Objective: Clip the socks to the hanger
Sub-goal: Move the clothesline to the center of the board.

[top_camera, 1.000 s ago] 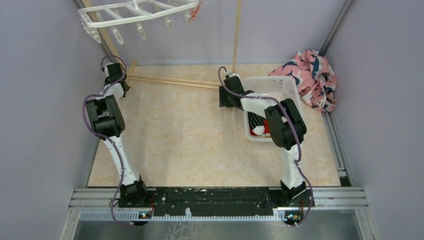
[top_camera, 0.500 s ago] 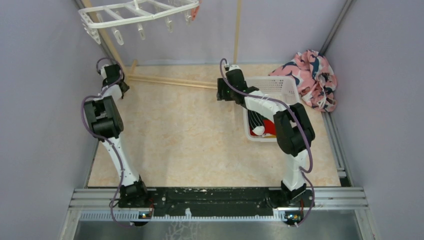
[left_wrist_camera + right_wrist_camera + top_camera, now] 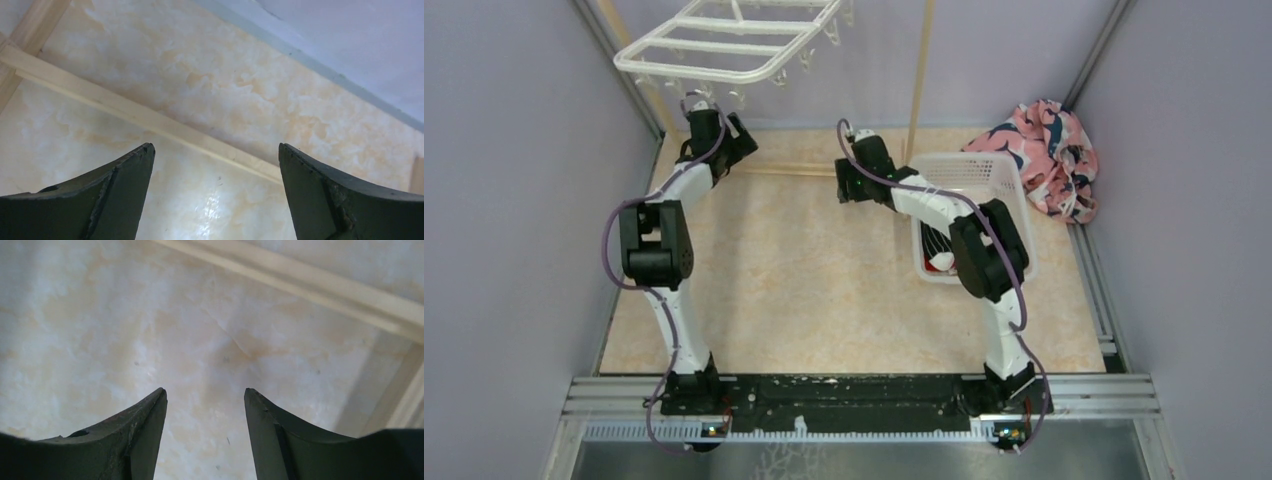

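Both extended forward: left arm (image 3: 652,245) elbow raised, wrist angled right, left gripper (image 3: 215,150) jaws wide apart. right arm (image 3: 984,250) elbow high, reaching forward-left, right gripper (image 3: 205,392) jaws parted, narrower gap, tilted downward.

Robot arms (image 3: 656,250) — two, one tool each: left tool (image 3: 215,150), right tool (image 3: 205,392). Hanger (image 3: 729,45): one. Perforated basket (image 3: 984,168): one. Socks showing inside — two, black striped sock (image 3: 932,240) and red sock (image 3: 944,263); any more are hidden. Patterned cloth heap (image 3: 1049,150): one. Upright wooden poles (image 3: 921,75): two.
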